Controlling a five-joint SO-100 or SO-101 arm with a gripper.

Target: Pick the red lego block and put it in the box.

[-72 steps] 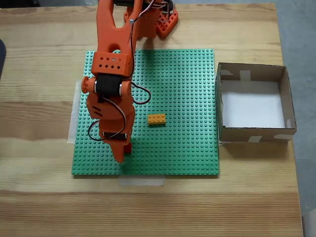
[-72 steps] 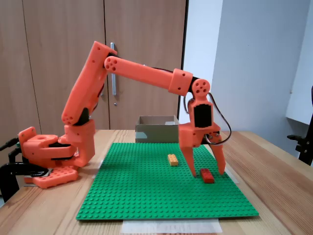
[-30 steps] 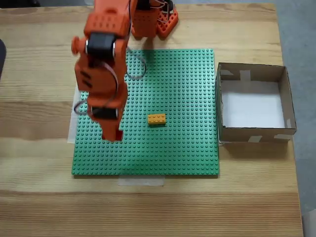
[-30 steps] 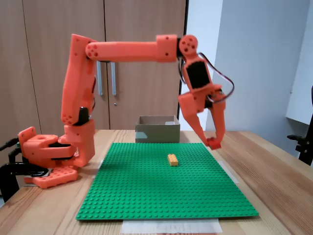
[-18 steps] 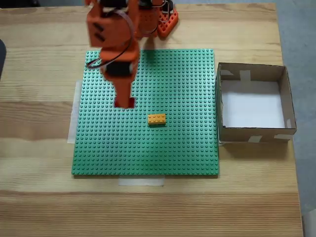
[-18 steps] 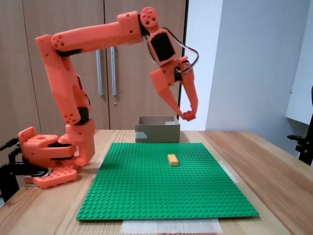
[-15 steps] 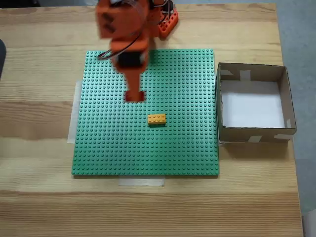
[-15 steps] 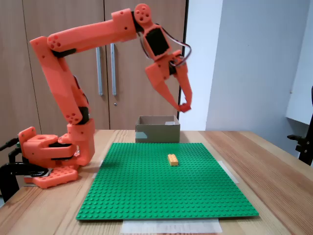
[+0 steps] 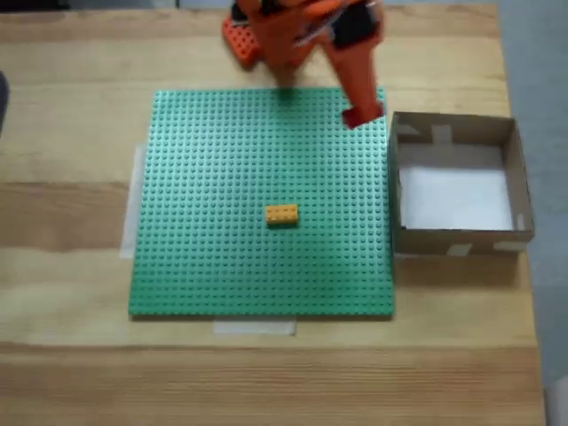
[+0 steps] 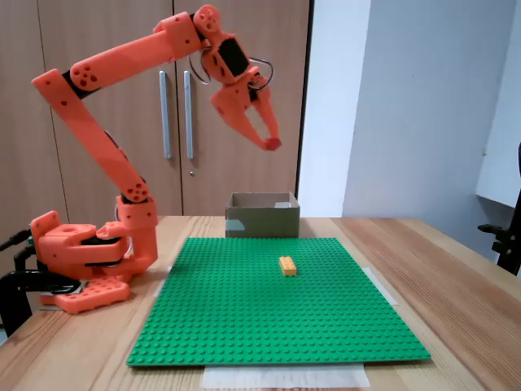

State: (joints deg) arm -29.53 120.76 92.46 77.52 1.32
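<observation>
While our gripper (image 10: 269, 143) pinches the red lego block (image 9: 362, 115) aloft, we log it: light, rigid, slick-sided, best gripped across long faces.

You have lifted the red lego block (image 9: 362, 115) off the green baseplate (image 9: 222, 257). Your pincer (image 10: 270, 143) now holds it high in the air. The arm has folded back and swung from the far side of the baseplate toward the box (image 9: 454, 244), close to its edge.
</observation>
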